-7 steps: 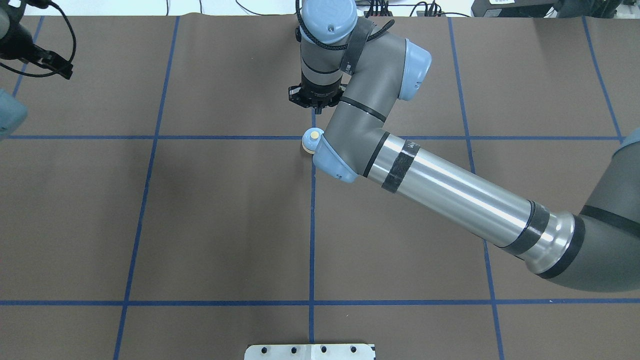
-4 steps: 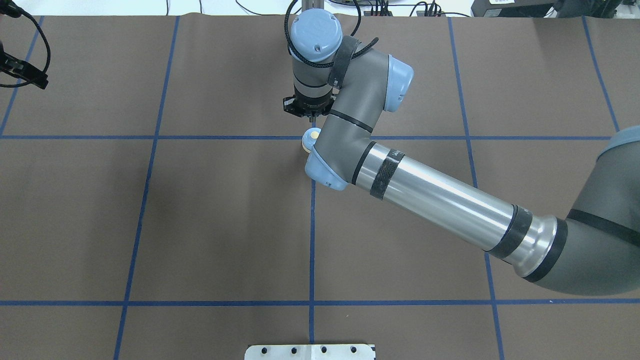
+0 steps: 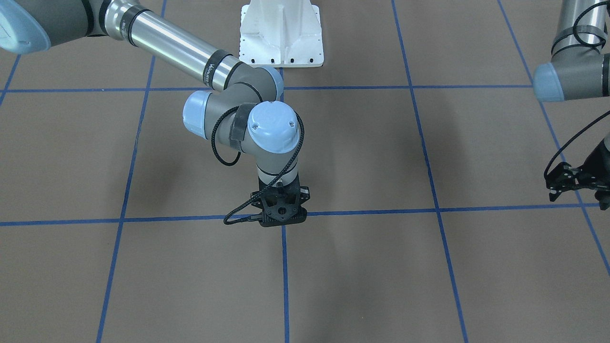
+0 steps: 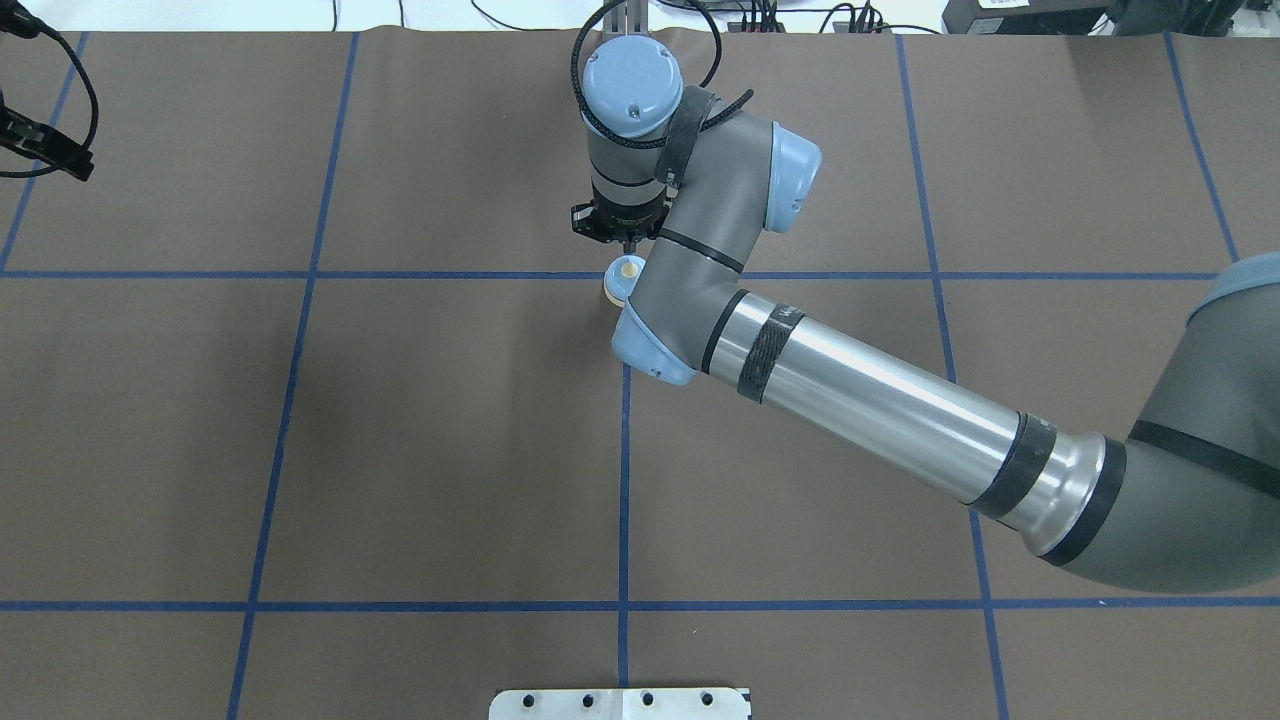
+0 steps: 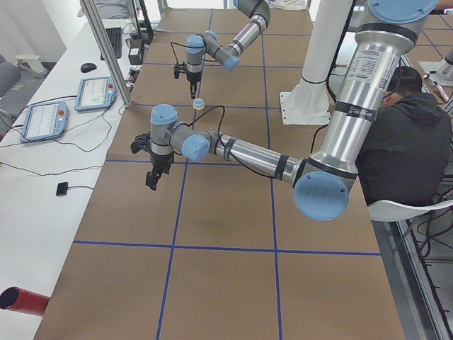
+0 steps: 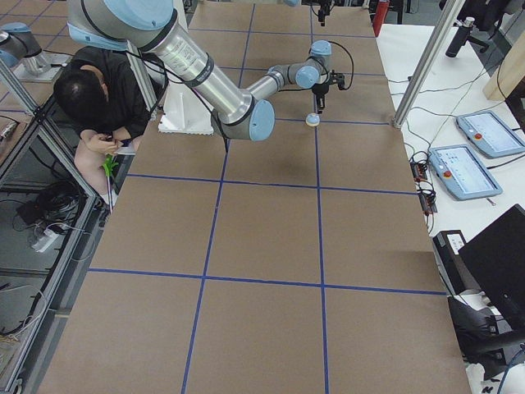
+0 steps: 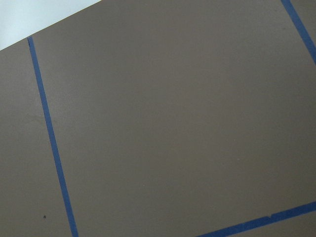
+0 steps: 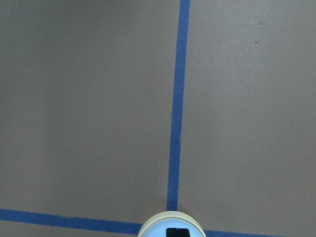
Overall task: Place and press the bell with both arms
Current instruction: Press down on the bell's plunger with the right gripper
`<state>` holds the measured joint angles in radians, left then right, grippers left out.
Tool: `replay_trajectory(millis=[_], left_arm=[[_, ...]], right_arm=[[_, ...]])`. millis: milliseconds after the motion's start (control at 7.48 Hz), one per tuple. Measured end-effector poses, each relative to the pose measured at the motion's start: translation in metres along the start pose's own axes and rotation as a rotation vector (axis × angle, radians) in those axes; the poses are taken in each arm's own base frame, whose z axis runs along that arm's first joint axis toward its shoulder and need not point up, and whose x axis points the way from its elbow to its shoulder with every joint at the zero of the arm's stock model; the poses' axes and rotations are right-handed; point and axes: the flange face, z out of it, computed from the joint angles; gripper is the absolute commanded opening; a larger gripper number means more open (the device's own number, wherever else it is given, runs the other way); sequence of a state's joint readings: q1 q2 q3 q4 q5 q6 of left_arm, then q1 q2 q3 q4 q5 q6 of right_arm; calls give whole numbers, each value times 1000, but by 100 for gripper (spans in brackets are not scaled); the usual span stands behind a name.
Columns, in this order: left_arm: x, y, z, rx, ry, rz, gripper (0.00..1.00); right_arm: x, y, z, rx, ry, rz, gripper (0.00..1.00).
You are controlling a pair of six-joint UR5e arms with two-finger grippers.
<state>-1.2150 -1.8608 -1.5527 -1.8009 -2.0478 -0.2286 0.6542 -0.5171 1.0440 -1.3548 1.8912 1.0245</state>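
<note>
Bell sits on counter at centre tape cross. Right hand clenched, tips over its button, contact unclear: push straight down, centred, light. Left hand far aside, open.

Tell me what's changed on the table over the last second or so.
The right gripper came down, closing in on the bell. The right wrist view shows its tip over the bell's button. The left gripper pulled away toward the table's left edge. Nothing was taken hold of or let go. The bell stayed at the tape crossing.
</note>
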Motion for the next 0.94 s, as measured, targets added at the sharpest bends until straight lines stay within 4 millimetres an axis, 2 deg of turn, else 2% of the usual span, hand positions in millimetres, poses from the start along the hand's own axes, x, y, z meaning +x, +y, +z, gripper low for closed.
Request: replay_trajectory(millis=[936], left_arm=[[0,-1,0,3,-2,1,100]], right_arm=[[-1,9,10,-14,6,-4,0]])
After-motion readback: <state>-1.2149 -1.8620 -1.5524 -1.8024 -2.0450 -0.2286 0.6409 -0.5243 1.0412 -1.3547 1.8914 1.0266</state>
